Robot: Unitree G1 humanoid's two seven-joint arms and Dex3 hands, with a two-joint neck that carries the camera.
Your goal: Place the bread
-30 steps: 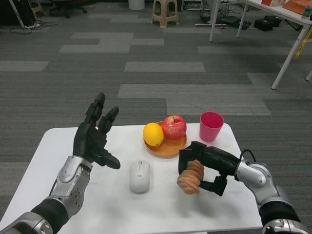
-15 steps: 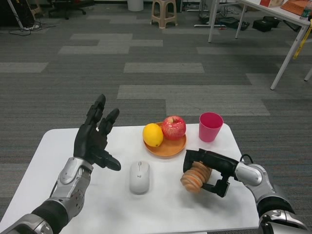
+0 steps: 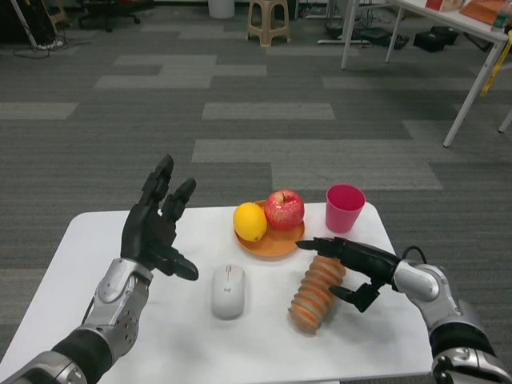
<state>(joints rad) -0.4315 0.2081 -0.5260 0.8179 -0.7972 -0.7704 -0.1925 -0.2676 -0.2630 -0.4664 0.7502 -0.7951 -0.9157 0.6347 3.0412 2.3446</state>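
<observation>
Head view
Bread [image 3: 316, 294]: a ridged, tan-orange loaf, long and slanted, lying on the white table [image 3: 72, 272] in front of the plate, toward the table's right side.
Right hand [image 3: 352, 264]: fingers spread wide, holding nothing; the upper fingers reach over the bread's far end and seem to touch it, while the thumb points at the loaf's side from the right, just apart from it.
Left hand [image 3: 154, 228]: raised over the table's left part, palm turned inward, fingers apart and pointing up, empty.
Plate [image 3: 276, 242]: orange, shallow, at the table's far middle; it carries a yellow lemon [image 3: 250, 222] on the left and a red apple [image 3: 285, 210] on the right, the two touching.
Cup [image 3: 345, 207]: pink, upright, just right of the plate near the far edge; its inside cannot be made out.
Mouse [image 3: 228, 290]: white, between the left hand and the bread, apart from both.
Edges: the bread's near end lies well inside the table's front edge, with bare tabletop to its left and right.
Room: grey carpet beyond the table, a stool [image 3: 268, 20] and white table legs [image 3: 476, 84] far off.
</observation>
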